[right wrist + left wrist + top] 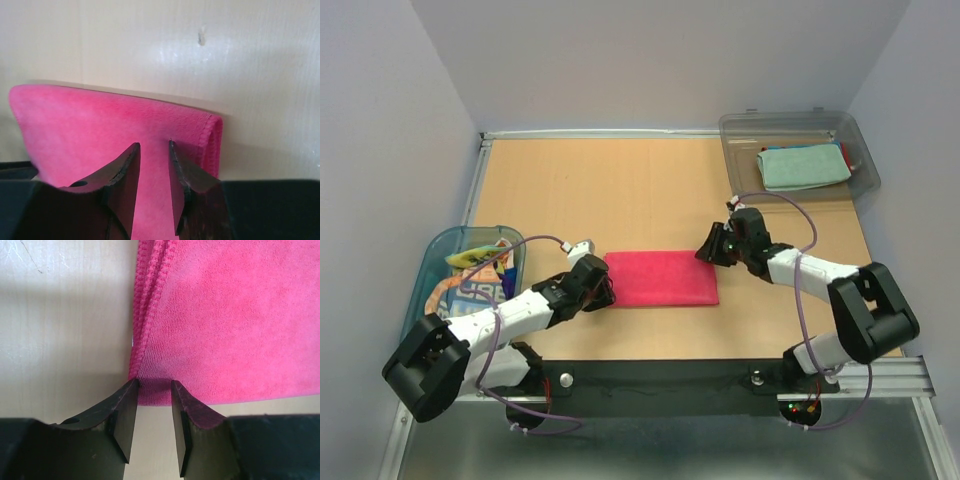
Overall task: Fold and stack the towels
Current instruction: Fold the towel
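Pink towel (660, 278), one; teal towel (803, 167), one

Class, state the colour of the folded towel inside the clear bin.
The towel is teal, best seen in the top external view.

The only writing in view stands on the striped towel (472, 288), which lies crumpled in the blue-rimmed tub (430, 262) at the left side of the table (620, 190) in the top view. It carries some big letters across its blue, orange and pink stripes. The cloth is folded over itself and the letters are too small and broken there, so no word can be read. The two wrist views show no text.
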You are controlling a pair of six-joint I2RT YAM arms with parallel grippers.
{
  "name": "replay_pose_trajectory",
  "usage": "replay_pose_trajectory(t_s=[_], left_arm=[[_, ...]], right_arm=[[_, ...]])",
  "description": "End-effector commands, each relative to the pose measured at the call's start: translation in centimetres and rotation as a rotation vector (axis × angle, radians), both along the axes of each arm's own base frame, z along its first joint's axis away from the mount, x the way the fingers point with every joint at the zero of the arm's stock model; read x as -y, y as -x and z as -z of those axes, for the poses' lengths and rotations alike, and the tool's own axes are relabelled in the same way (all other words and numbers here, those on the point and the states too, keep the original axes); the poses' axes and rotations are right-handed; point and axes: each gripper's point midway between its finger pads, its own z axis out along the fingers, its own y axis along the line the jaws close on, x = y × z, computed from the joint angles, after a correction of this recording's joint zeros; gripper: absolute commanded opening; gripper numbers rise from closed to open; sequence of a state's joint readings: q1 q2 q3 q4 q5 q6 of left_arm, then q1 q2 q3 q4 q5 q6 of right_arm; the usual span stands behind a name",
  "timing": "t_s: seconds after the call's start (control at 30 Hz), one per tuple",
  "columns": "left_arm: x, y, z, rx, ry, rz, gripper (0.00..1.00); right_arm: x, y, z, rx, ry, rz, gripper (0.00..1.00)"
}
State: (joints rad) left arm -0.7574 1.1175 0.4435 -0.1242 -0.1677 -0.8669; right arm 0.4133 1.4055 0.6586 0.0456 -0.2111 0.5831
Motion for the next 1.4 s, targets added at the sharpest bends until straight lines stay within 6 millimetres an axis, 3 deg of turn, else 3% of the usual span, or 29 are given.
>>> replay_pose_trajectory(t_s=[0.0, 0.07, 0.13, 0.23, 0.3, 0.33, 0.37, 0.43, 0.47, 0.5, 0.57, 0.6, 0.63, 0.67, 0.7, 0.73, 0.77, 0.8, 0.83, 0.87, 0.9, 0.93, 1.0, 1.03, 1.37], left_arm=[[-0.7, 0.1, 0.7, -0.003, -0.012, -0.040, 0.44], [-0.7, 0.1, 0.6, -0.003, -0.006, -0.045, 0.44], [-0.7, 0.1, 0.4, -0.002, -0.005, -0.042, 0.44], [-0.6, 0.0, -0.2, 0.005, -0.010, -0.031, 0.44], [-0.6, -0.5, -1.2, 0.023, -0.033, -0.014, 0.44], [-0.4, -0.7, -1.8, 0.035, -0.043, 0.001, 0.45], [0.1, -1.1, -3.1, 0.055, -0.054, 0.032, 0.51], [1.1, -1.4, -4.8, 0.087, -0.063, 0.061, 0.57], [2.0, -1.1, -5.5, 0.112, -0.083, 0.096, 0.65], [3.2, -1.4, -7.4, 0.146, -0.074, 0.120, 0.68], [5.3, -1.3, -8.4, 0.173, -0.097, 0.180, 0.76], [7.1, -1.7, -10.3, 0.210, -0.078, 0.208, 0.78], [9.0, -0.6, -9.6, 0.211, -0.126, 0.297, 0.82], [10.0, -0.8, -10.0, 0.241, -0.157, 0.321, 0.84], [12.8, 0.0, -11.8, 0.285, -0.140, 0.382, 0.85], [13.9, 0.1, -12.0, 0.299, -0.165, 0.413, 0.86], [15.1, 0.0, -10.3, 0.291, -0.238, 0.459, 0.86], [17.1, 0.1, -11.7, 0.317, -0.230, 0.492, 0.86], [18.5, 0.9, -10.0, 0.299, -0.281, 0.543, 0.85], [19.2, 1.0, -9.8, 0.312, -0.322, 0.571, 0.85], [20.8, 0.9, -10.9, 0.340, -0.314, 0.584, 0.85], [21.8, 1.4, -9.4, 0.337, -0.363, 0.612, 0.83], [23.4, 1.3, -9.7, 0.362, -0.389, 0.655, 0.83], [23.9, 1.3, -8.3, 0.353, -0.427, 0.678, 0.82], [27.7, 1.0, -6.0, 0.408, -0.528, 0.792, 0.81]], right_arm=[[-0.3, -2.2, 1.3, 0.066, -0.020, 0.018, 0.34], [0.8, -2.2, 2.8, 0.035, -0.002, 0.041, 0.34], [1.9, -2.2, 2.7, 0.040, -0.001, 0.060, 0.34], [3.0, -2.1, 1.2, 0.089, 0.032, 0.074, 0.35], [3.5, -2.6, -1.5, 0.162, 0.066, 0.072, 0.38], [4.5, -2.2, -1.4, 0.141, 0.118, 0.088, 0.42], [5.0, -2.6, -3.3, 0.190, 0.142, 0.095, 0.46], [7.4, -2.0, -3.1, 0.165, 0.248, 0.162, 0.62], [8.2, -1.9, -3.5, 0.172, 0.278, 0.190, 0.69], [9.9, -1.5, -3.8, 0.167, 0.338, 0.244, 0.86], [11.4, -1.0, -4.2, 0.163, 0.389, 0.299, 0.99], [12.1, -0.8, -4.2, 0.157, 0.409, 0.323, 1.00], [13.5, -0.4, -4.2, 0.146, 0.450, 0.369, 1.00], [14.2, -0.2, -4.0, 0.131, 0.464, 0.401, 1.00], [15.0, 0.4, -3.6, 0.105, 0.487, 0.424, 1.00], [15.6, 0.5, -3.5, 0.091, 0.497, 0.452, 1.00], [16.2, 0.7, -3.1, 0.066, 0.483, 0.488, 1.00], [16.3, 0.8, -2.9, 0.052, 0.470, 0.496, 1.00], [16.2, 1.1, -2.4, 0.030, 0.445, 0.495, 1.00], [16.0, 1.2, -2.2, 0.018, 0.419, 0.502, 1.00], [16.0, 1.3, -1.9, 0.004, 0.404, 0.503, 1.00], [15.8, 1.4, -1.6, -0.015, 0.379, 0.490, 1.00], [15.8, 1.5, -0.9, -0.045, 0.365, 0.480, 1.00], [15.9, 1.5, -0.7, -0.058, 0.347, 0.482, 1.00], [15.9, 1.8, 0.1, -0.077, 0.281, 0.453, 1.00]])
